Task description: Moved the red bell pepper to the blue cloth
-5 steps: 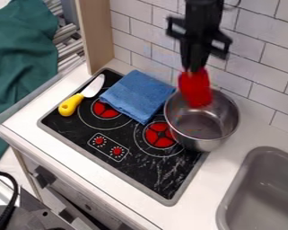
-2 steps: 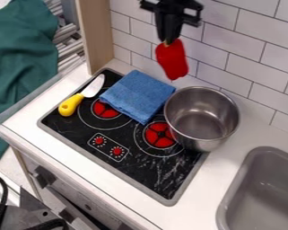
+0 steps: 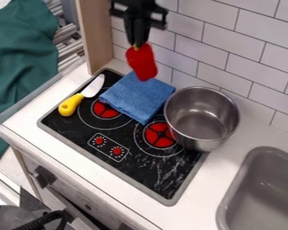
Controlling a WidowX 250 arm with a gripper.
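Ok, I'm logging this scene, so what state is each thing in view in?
Red bell pepper: held up in the air, stem end upward
Tool: closed on the pepper
Blue cloth: folded, lying flat
Pot: upright, lidless
Knife: lying flat on the stove

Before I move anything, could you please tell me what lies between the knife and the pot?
In the camera view, the blue cloth lies between knife and pot.
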